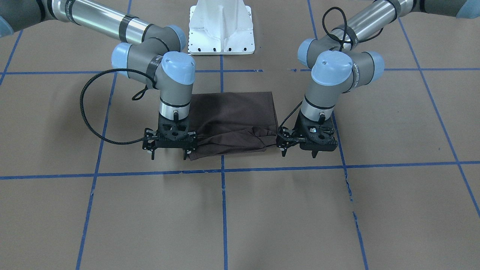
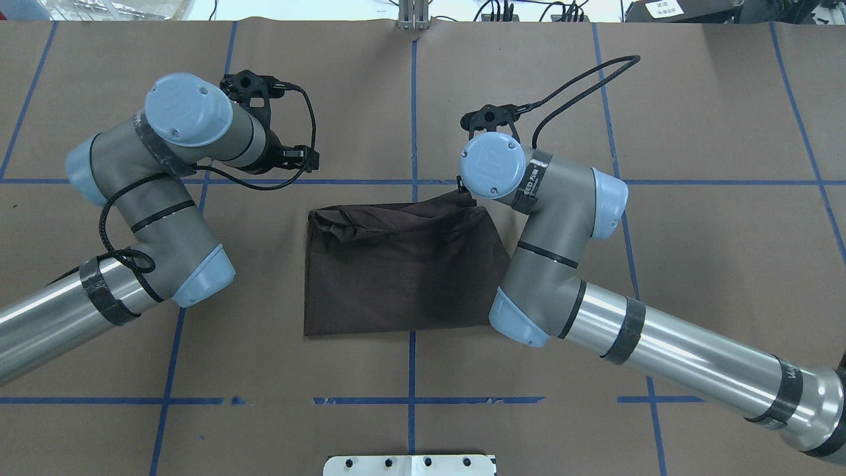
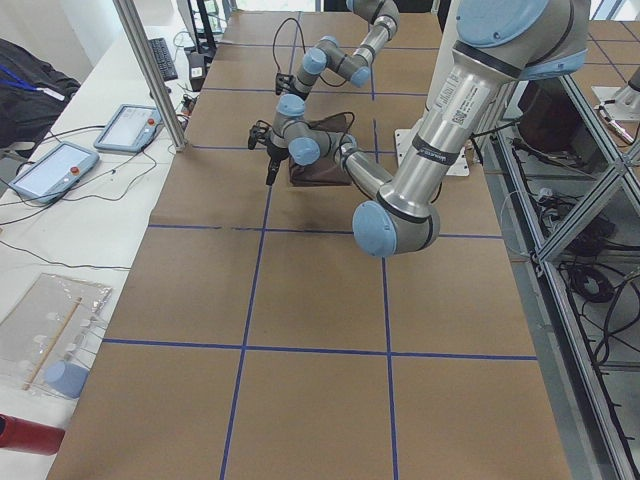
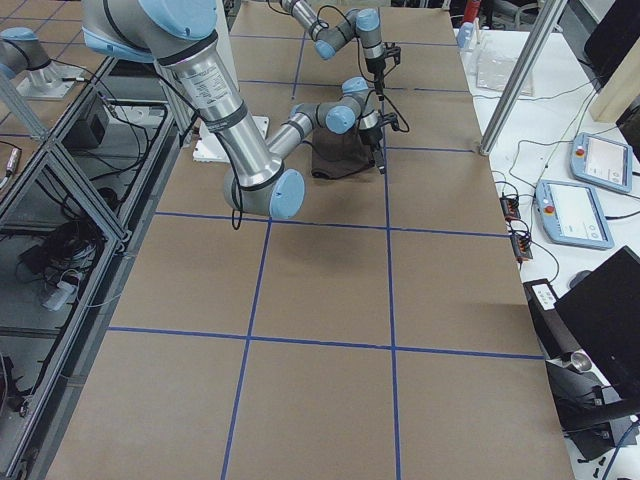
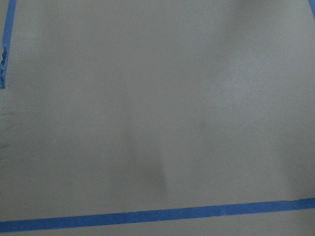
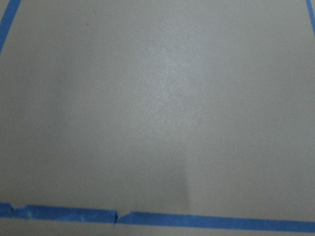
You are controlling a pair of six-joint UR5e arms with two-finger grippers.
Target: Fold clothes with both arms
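Observation:
The clothes are one dark brown T-shirt [image 1: 232,112], folded into a rectangle on the brown paper at mid-table [image 2: 403,271]. Its edge farthest from the robot is bunched and wrinkled. My right gripper [image 1: 168,154] points down at that edge's corner on the front view's left. It is open, with one fingertip [image 1: 185,155] right at the cloth. My left gripper [image 1: 299,153] hangs open just outside the opposite corner and holds nothing. Both wrist views show only bare paper and blue tape.
The white pedestal base [image 1: 221,33] stands behind the shirt on the robot's side. Blue tape lines [image 1: 223,170] grid the paper. Teach pendants [image 3: 125,128] and a metal post [image 3: 150,70] stand on the side table beyond the far edge.

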